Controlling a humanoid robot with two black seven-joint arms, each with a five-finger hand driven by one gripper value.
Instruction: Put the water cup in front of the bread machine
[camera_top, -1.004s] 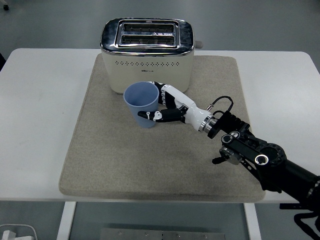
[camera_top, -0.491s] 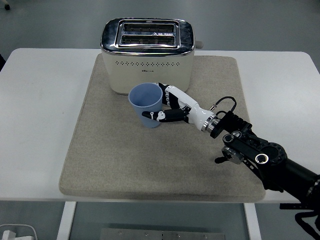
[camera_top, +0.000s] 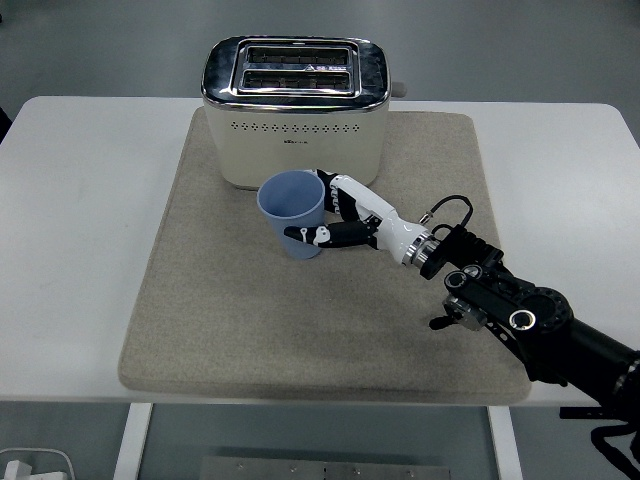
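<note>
Blue cup (camera_top: 293, 210) upright, empty; right hand (camera_top: 340, 220) clamped round it; toaster (camera_top: 294, 110) behind.

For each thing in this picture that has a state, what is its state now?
Light blue plastic cup: upright, empty, held on the mat before the toaster.
Cream and chrome toaster: upright, slots empty.
Right hand: closed around the cup.
Grey felt mat: flat on the white table.

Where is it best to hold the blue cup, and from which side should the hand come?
Grip the blue cup around its side wall, coming from its right: it stands upright, has no handle, and the toaster blocks the far side. The right hand holds it this way.
</note>
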